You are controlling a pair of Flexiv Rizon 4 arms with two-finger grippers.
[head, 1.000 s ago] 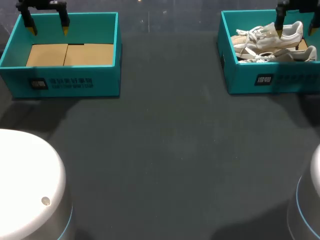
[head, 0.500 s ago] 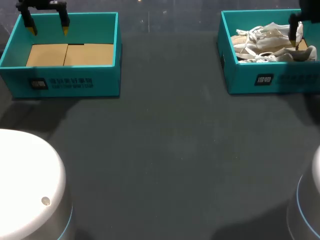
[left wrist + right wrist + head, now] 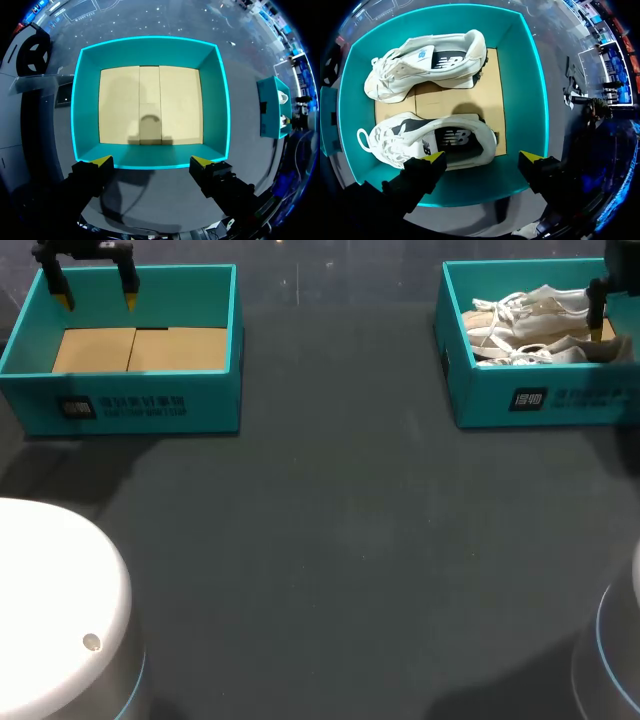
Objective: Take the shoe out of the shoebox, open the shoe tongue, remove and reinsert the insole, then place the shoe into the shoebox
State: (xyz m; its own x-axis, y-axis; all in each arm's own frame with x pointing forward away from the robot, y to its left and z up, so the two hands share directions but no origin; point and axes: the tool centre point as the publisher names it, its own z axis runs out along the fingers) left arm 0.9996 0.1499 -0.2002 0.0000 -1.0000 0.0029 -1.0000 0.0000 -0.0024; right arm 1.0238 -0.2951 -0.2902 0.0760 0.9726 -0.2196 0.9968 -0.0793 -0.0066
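On the dark bench (image 3: 340, 540), the right pincer (image 3: 482, 156) hangs spread over the teal shoebox (image 3: 530, 100), where two white shoes (image 3: 435, 140) lie side by side, while the left pincer (image 3: 151, 161), also spread, hangs over the other teal box (image 3: 215, 110).

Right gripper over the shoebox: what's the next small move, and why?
Probably lower the right gripper onto the nearer shoe: its open fingers hover above the shoebox, the shoe's heel end lies beneath them, and nothing is gripped yet.

Robot lab w/ 2 arms (image 3: 60, 610), blk table (image 3: 340, 540)
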